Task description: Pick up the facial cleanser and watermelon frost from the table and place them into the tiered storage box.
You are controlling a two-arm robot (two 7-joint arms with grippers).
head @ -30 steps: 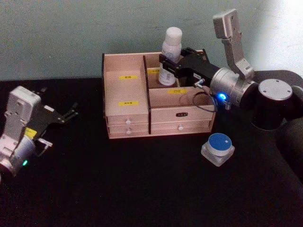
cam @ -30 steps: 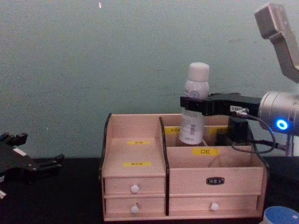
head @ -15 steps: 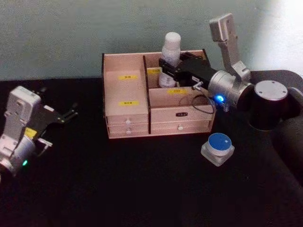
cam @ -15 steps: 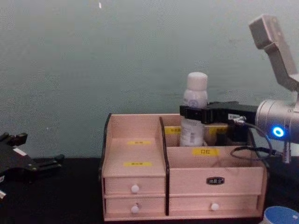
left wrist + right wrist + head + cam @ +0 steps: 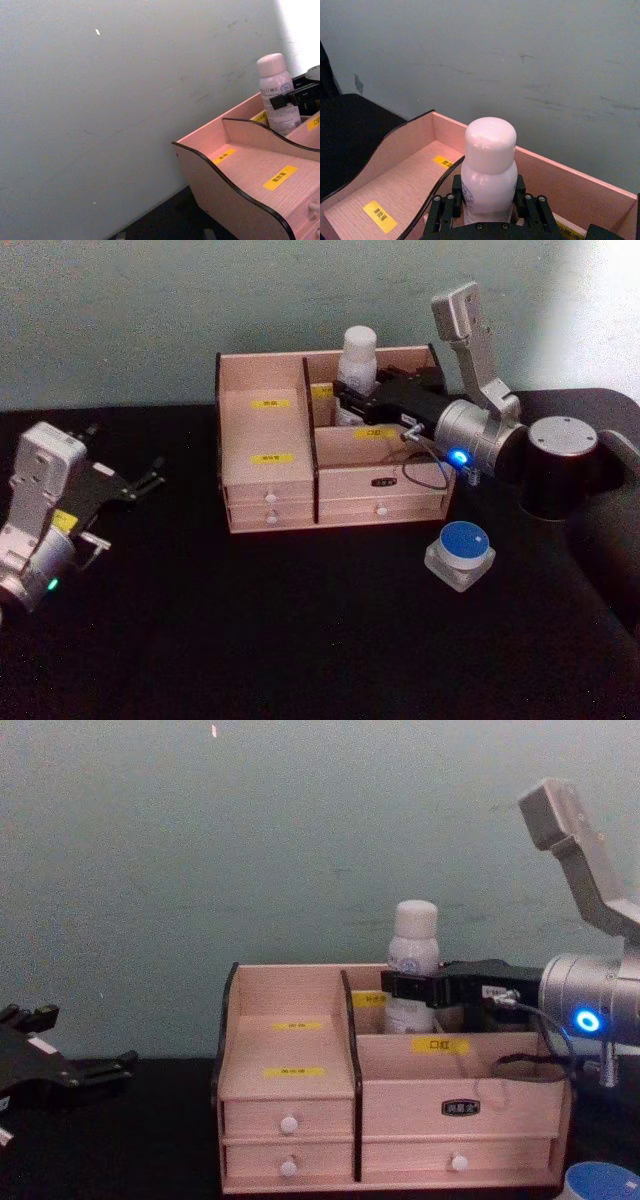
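Observation:
The facial cleanser (image 5: 357,362), a tall white bottle with a rounded cap, stands upright in the back right compartment of the tiered storage box (image 5: 262,465). My right gripper (image 5: 352,398) is shut on the bottle's body below the cap. The right wrist view shows the black fingers (image 5: 442,207) on both sides of the bottle (image 5: 490,165). In the chest view the bottle (image 5: 412,952) rises above the box's (image 5: 290,1095) rear wall, held by the gripper (image 5: 405,988). The watermelon frost (image 5: 460,553), a squat blue-lidded jar, sits on the table in front of the box's right end. My left gripper (image 5: 150,478) rests open at the far left.
The black tabletop (image 5: 300,640) stretches out in front of the box. A grey-green wall (image 5: 250,840) stands close behind it. The box's left compartment (image 5: 260,172) carries yellow labels and holds nothing. Small white-knobbed drawers (image 5: 289,1124) face me.
My right gripper has lowered the facial cleanser, so the bottle now sits deeper in the box's rear compartment. The left arm and the jar have not moved.

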